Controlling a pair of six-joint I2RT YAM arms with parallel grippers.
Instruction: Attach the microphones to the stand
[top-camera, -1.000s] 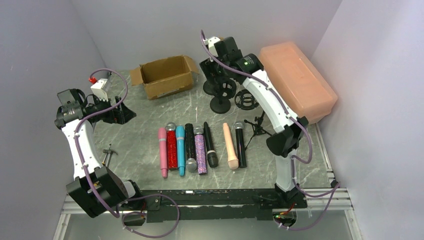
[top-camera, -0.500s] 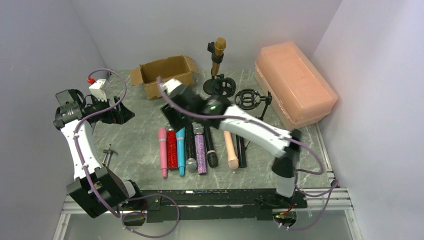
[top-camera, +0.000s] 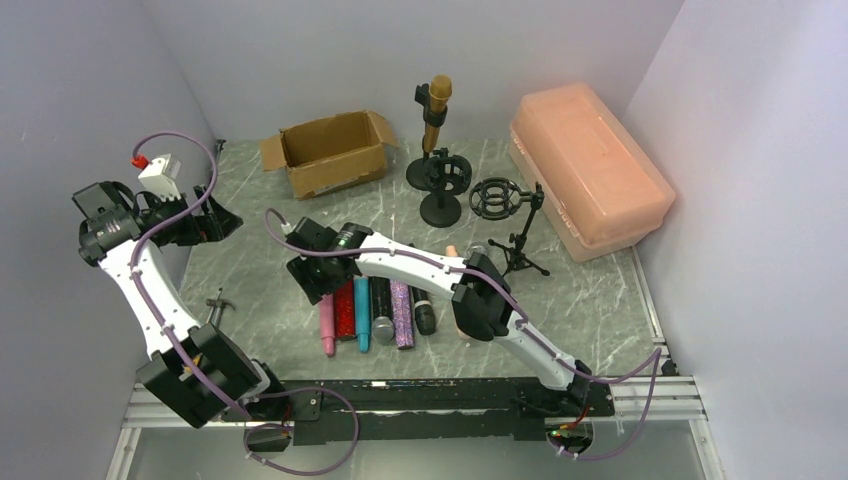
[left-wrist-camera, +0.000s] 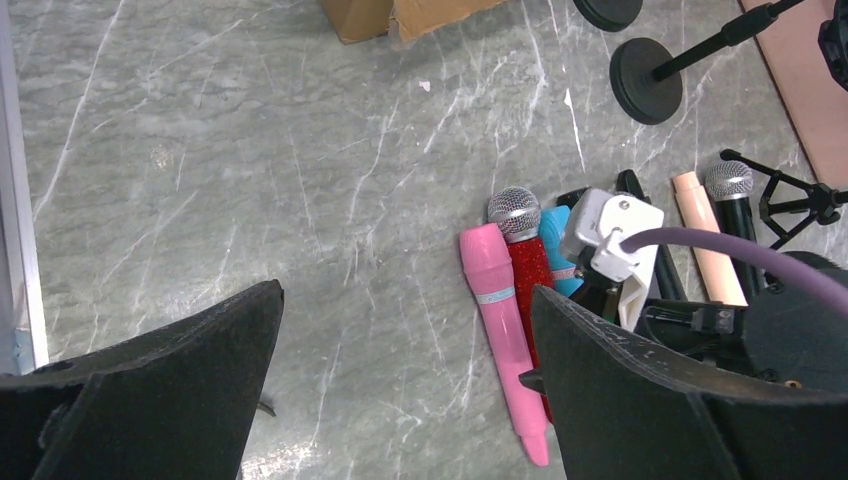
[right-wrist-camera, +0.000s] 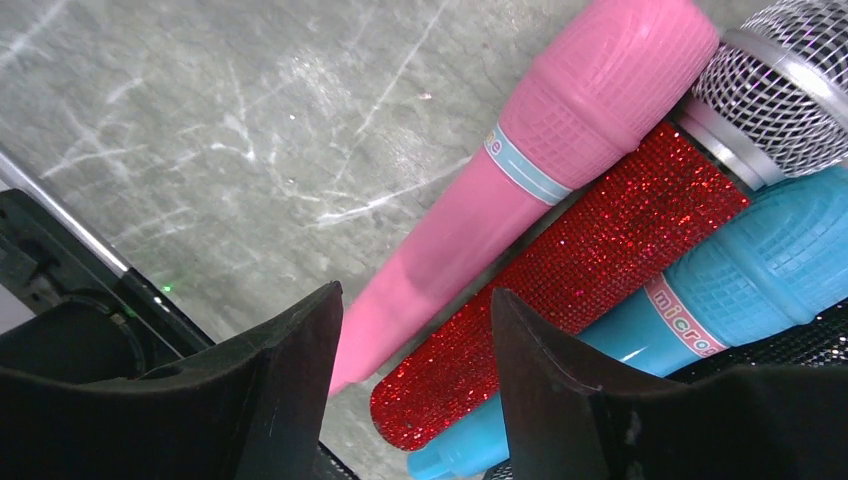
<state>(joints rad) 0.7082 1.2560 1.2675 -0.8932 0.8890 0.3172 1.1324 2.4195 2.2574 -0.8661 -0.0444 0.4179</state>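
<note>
Right gripper (right-wrist-camera: 413, 296) is hanging low over the row of handheld microphones lying on the grey marble table (top-camera: 260, 285), on the near side of the open brown cardboard box (top-camera: 330, 152). Its jaws are standing apart with nothing pinched, and the pink plastic microphone (right-wrist-camera: 560, 130) is showing through the gap. Cannot tell whether a finger is touching it, since its handle end is running behind the left finger. Red glitter microphone (right-wrist-camera: 590, 260) is lying against the pink one and the blue plastic microphone (right-wrist-camera: 770, 270) against the red, its middle hidden by the right finger. In the top view the right arm is covering the row's far ends. The purple glitter microphone (top-camera: 402, 315), black glitter microphone (top-camera: 381, 300) and plain black microphone (top-camera: 424, 318) are showing only in part, and the peach microphone (left-wrist-camera: 705, 240) is nearly hidden. Gold microphone (top-camera: 436, 105) is sitting upright in a black stand clip (top-camera: 423, 99) just right of the box. Left gripper (left-wrist-camera: 407, 295) is hovering to the box's near left, jaws spread wide and empty.
</note>
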